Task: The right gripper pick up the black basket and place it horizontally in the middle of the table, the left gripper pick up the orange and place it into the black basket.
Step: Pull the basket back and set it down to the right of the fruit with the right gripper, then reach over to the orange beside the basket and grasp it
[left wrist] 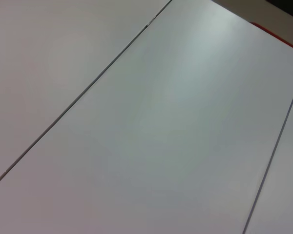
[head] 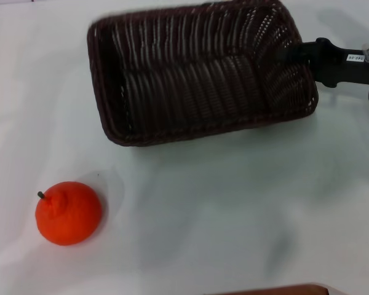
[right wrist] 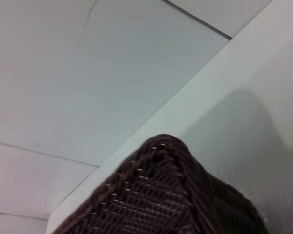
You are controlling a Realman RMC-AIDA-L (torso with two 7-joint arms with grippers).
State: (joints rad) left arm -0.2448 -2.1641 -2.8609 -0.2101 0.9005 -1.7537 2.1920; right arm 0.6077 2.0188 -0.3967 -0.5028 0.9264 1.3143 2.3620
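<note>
Two task items lie on the white bench [head: 234, 215]. Orange [head: 68, 212]: round, bright, dimpled skin, raised bump with a short dark stem at its top; it rests on the bench surface, well apart from the black basket [head: 197, 74], to the basket's near left. Basket: large, rectangular, very dark woven wicker, braided rim, sloping open-weave sides, opening upward. Right hand [head: 283, 54]: reaches in from the basket's right end, pinching the rim there. The right wrist view shows a basket corner up close. Left hand: out of sight; its camera shows only bare white panels.
</note>
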